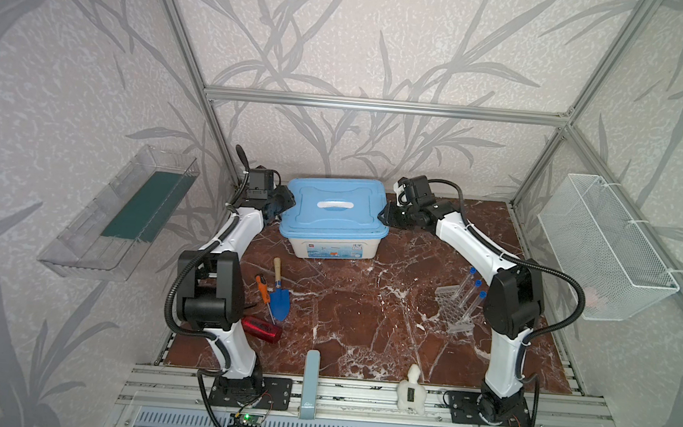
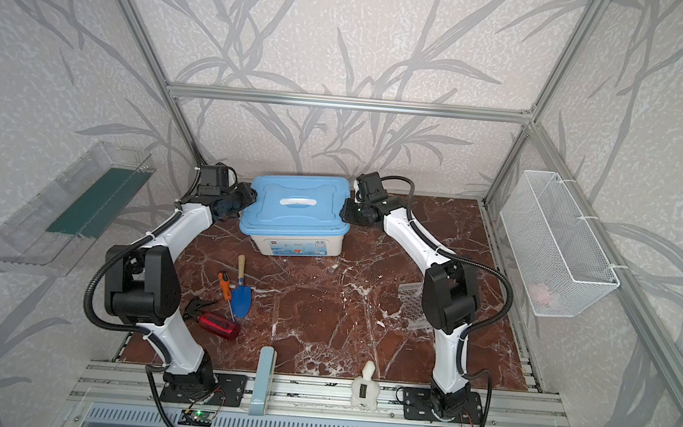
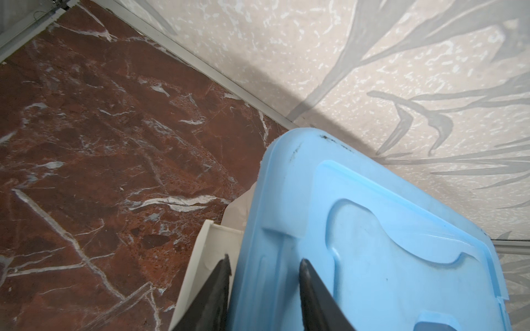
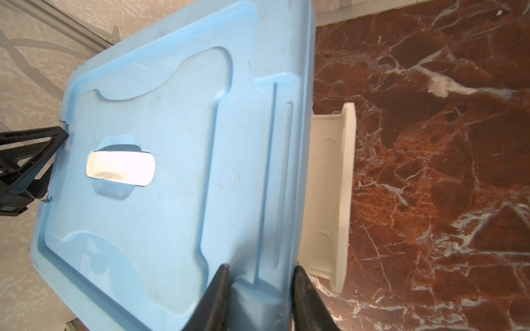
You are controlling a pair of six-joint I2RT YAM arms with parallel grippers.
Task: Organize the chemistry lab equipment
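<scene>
Top view, illegible box [image 1: 296, 240] label [image 1: 330, 254], racked tubes [image 1: 473, 293]

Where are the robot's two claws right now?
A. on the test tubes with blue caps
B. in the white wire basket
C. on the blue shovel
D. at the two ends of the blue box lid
D: the left gripper and the right gripper are each at one end of the blue lid, with a finger on either side of its edge.
</scene>
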